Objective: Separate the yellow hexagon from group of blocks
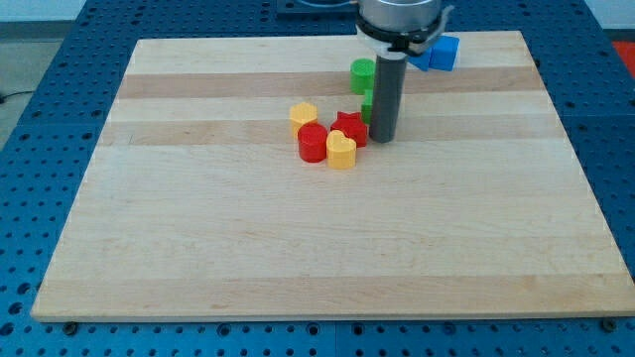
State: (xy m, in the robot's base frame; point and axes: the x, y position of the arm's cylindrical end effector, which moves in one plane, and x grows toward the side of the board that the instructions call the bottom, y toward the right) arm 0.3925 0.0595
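While the rod stands upright, my tip (pixel 384 137) holds nothing, touching the red star (pixel 349 126); the yellow hexagon (pixel 304 115) sits left, against the red cylinder (pixel 313 143).

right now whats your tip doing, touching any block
My tip: holding nothing, just right of the red star; contact cannot be told. The yellow hexagon is untouched.

Rod (pixel 386 94) hides pt of green block (pixel 367 107)
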